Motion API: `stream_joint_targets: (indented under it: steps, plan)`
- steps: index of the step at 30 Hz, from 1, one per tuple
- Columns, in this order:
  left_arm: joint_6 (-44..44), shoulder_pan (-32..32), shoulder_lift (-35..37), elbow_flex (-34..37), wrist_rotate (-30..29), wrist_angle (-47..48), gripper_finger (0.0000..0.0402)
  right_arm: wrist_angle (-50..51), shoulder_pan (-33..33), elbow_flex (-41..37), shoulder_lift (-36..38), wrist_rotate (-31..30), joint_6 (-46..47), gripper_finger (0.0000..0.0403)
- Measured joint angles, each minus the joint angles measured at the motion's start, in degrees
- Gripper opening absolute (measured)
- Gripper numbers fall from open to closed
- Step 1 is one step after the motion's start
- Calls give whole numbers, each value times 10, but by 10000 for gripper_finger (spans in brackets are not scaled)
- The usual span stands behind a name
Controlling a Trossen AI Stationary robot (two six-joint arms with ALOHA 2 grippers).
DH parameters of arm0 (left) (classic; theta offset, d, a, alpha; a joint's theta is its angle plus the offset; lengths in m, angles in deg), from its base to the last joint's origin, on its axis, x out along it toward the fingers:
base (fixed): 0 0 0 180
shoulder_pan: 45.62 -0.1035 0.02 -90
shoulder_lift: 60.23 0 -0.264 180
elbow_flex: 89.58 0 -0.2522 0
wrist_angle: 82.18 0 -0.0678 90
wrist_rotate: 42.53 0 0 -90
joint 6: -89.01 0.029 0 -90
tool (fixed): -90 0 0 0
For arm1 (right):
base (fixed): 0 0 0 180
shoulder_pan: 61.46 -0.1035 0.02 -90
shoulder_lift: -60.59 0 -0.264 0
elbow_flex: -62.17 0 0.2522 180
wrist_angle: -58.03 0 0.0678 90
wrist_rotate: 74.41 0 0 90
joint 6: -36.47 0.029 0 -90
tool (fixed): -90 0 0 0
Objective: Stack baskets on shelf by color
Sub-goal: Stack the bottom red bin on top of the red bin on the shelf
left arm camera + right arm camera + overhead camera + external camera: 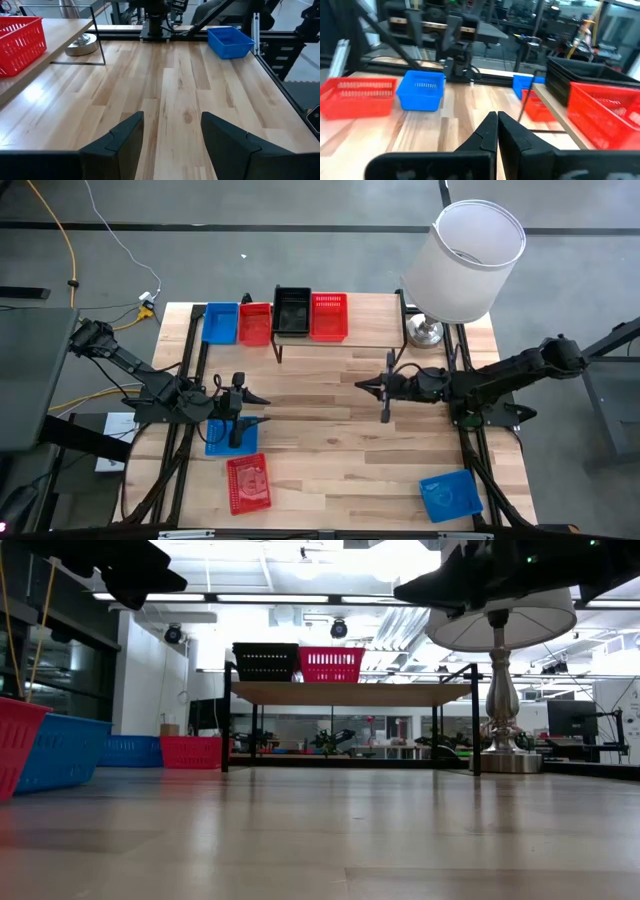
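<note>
Left gripper [243, 408] hovering above the blue basket [222, 437] at the near left, fingers [127, 137] part open, holding nothing. Likely light, stiff, perforated plastic; best pinched on one thin rim wall. Beside it, nearer, a red basket [247, 483]; another blue one [449, 495] near right. Farther out, shelf [367, 313] carrying black [292, 311] and red [329, 316] baskets. Right gripper [385, 387] mid-table, pressed shut, empty.

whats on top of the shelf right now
On the low wood-topped shelf sit a black perforated plastic basket and a red perforated plastic basket, side by side. Whether each is a single basket or a stack cannot be seen from above.
</note>
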Motion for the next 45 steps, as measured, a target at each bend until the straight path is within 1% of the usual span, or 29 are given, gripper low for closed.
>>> stream_joint_targets:
  steps: [5, 10, 17, 45]
  plan:
    - [0, 0, 0, 0, 0, 0, 191, 5, 22, 0, 0, -3, 38, 0]
    - [0, 0, 0, 0, 0, 1, 191, 12, 35, 0, 0, -2, 55, 0]
    - [19, 0, 0, 0, 0, 1, 191, 11, 39, 0, 0, 1, 56, 0]
    - [20, 0, 0, 0, -2, 1, 191, 11, 39, 0, 0, 2, 60, 0]
